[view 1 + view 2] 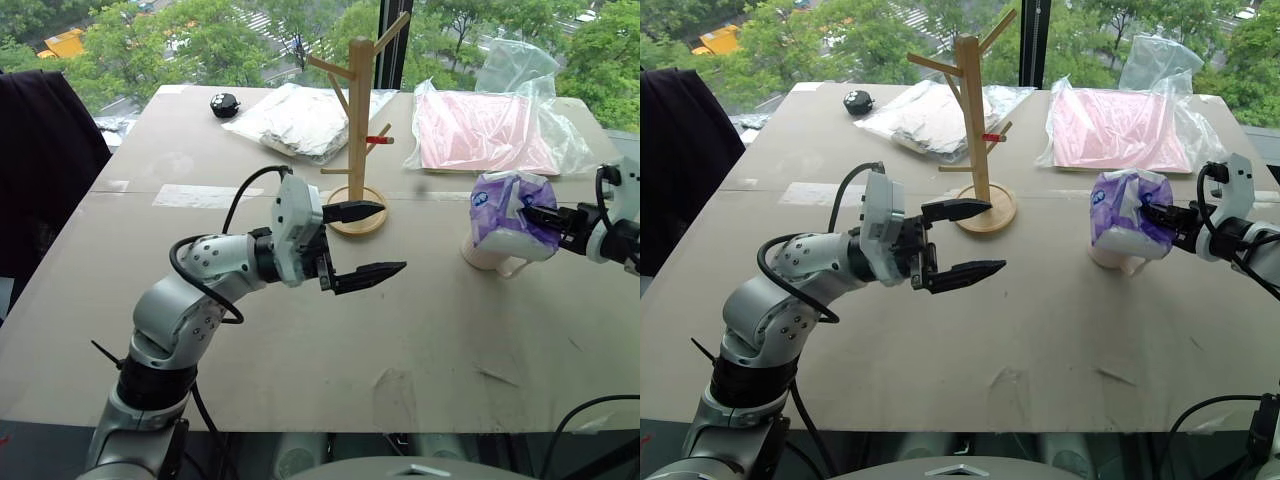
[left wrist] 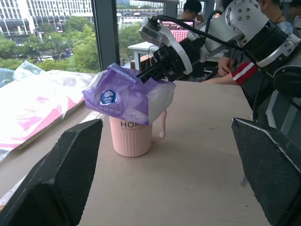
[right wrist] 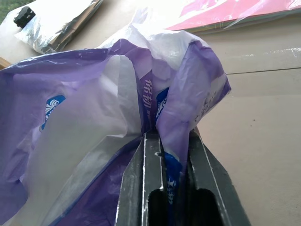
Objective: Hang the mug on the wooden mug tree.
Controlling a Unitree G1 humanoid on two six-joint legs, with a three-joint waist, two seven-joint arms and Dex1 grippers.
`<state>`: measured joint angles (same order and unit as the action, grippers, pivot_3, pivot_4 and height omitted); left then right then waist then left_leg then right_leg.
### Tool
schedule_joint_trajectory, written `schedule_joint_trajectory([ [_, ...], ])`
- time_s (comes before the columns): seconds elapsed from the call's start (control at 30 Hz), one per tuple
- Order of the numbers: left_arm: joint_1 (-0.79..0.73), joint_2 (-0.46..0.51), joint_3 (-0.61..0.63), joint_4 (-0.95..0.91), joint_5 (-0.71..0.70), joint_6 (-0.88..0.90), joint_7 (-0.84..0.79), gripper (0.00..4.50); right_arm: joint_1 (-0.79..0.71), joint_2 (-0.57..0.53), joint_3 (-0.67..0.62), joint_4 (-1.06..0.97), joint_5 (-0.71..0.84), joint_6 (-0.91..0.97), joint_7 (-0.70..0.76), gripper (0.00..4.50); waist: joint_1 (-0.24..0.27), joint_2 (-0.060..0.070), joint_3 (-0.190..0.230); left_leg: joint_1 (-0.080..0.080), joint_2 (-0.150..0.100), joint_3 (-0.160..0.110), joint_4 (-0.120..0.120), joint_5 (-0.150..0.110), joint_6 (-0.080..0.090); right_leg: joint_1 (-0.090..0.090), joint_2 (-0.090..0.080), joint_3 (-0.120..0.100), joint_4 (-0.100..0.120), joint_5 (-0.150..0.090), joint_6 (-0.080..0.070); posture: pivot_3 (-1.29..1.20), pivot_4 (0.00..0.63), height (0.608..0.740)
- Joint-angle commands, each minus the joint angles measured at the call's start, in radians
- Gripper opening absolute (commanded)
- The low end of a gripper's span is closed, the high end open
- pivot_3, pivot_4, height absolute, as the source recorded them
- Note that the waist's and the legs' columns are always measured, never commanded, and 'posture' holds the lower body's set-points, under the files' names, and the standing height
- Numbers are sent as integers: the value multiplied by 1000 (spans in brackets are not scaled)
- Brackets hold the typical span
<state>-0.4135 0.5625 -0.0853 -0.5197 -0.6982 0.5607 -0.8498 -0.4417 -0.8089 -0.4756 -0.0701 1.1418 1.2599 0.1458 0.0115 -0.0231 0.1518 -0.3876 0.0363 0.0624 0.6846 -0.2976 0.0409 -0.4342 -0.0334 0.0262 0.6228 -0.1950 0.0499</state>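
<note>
Mug (image 1: pixel 492 252) stands upright on the worktop (image 1: pixel 400 340) at the right side, handle toward the near edge, with a purple-and-white plastic pack (image 1: pixel 508 208) covering its mouth and hanging over the rim. Going left to right: a dark cloth (image 1: pixel 40 160) at the far left edge, a small black object (image 1: pixel 223 104) at the back, and a silvery bagged bundle (image 1: pixel 300 118) beside it. Left pincer (image 1: pixel 368 240) hangs over the middle of the worktop, pointing right, fingers spread wide, nothing held. Just behind it is the wooden mug tree (image 1: pixel 358 120), upright on its round base, red-tipped peg on its right side, all pegs bare. Pink sheet in a clear bag (image 1: pixel 485 130) lies at the back right. Right pincer (image 1: pixel 528 212) comes in from the right edge, fingers clamped tight on a fold of the plastic pack above the mug. Mug and tree are well apart.
</note>
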Motion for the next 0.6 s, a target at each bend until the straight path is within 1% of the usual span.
schedule_joint_trajectory([
  [0.03, -28, -7, -5, -16, -1, -17, -20, 4500, -17, 2, -80, -48, 40, 2, -23, 29, 0, 0, 0, 0, 0, 0, 0, 0, 0, 0, 0, 0, 0, 0, 0, 0, 150, 740],
  [0.1, -40, -15, -15, -3, -3, -16, -33, 4500, -16, 7, -107, -58, 61, 7, -42, 29, 0, 0, 0, 0, 0, 0, 0, 0, 0, 0, 0, 0, 0, 0, 0, 0, 150, 740],
  [0.17, -58, -23, -40, 11, 0, -11, -56, 4500, 4, 1, -163, -68, 95, 16, -64, 29, 1, 0, 0, 0, 0, 0, 0, 0, 0, 0, 0, 0, 0, 0, 0, 0, 150, 740],
  [0.23, -85, -38, -77, 40, 21, -24, -83, 4500, 55, -23, -240, -71, 100, 24, -76, 29, 5, 0, 0, 0, 0, 0, 0, 0, 0, 0, 0, -1, 0, 0, 0, 0, 150, 740],
  [0.33, -118, -68, -117, 83, 44, -47, -120, 4500, 171, -65, -369, -54, 86, 41, -76, 29, 11, 1, 0, -4, -1, -3, 1, 0, 0, 0, 0, -2, -2, 0, 0, 0, 150, 740],
  [0.47, -147, -89, -165, 141, 95, -85, -173, 4500, 314, -80, -498, -40, 57, 26, -57, 29, 1, 1, -1, -6, -3, -4, 1, 0, 0, -1, 0, -1, -3, 0, 1, 0, 150, 740],
  [0.57, -168, -118, -175, 173, 101, -93, -189, 4500, 401, -73, -557, -28, 14, 1, -38, 1057, -6, 2, -1, -5, -3, -4, 1, 0, 0, -1, 0, 0, -2, 0, 1, 0, 150, 740],
  [0.6, -170, -122, -181, 181, 110, -99, -195, 4500, 422, -69, -560, -23, -9, -14, -37, 1583, -8, 2, -1, -4, -2, -4, 1, 0, 0, -1, 0, 0, -1, 0, 1, 0, 150, 740],
])
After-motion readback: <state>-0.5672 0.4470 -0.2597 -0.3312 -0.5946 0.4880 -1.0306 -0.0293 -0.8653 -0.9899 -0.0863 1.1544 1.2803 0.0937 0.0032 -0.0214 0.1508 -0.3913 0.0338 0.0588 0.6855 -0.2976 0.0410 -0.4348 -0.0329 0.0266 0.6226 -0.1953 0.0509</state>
